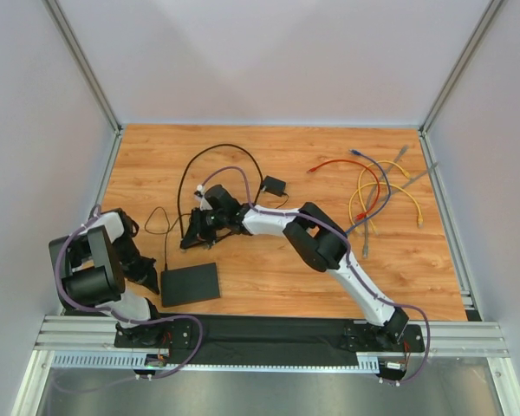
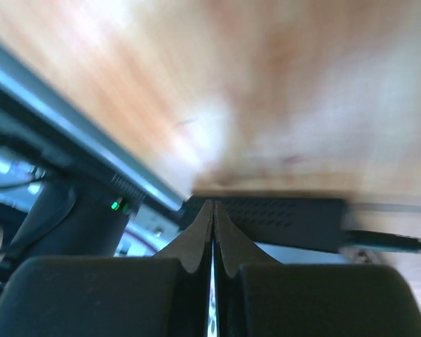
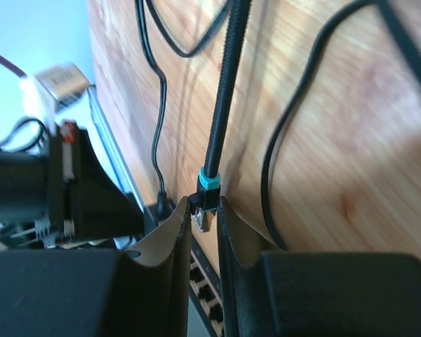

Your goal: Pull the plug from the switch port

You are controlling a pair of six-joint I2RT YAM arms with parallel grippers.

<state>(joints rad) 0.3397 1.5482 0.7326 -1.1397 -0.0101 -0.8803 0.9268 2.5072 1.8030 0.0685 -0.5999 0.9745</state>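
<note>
Apparently right gripper point(image 3: 203, 210) pinched the plug point(image 3: 209, 184), clear of the switch port point(image 1: 191, 284); left gripper point(image 2: 212, 207) was closed. Next needed: retreat.

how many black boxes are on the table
2: the switch port at the near left of the table, and a smaller adapter block farther back near the middle. Another small one could be hidden under the right arm.

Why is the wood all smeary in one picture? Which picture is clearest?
Left wrist view: the wooden table is smeared and blurry, the switch port soft. Right wrist view: the plug looks fairly sharp, with bright glare on the wood. Top view: clearest, evenly lit.
</note>
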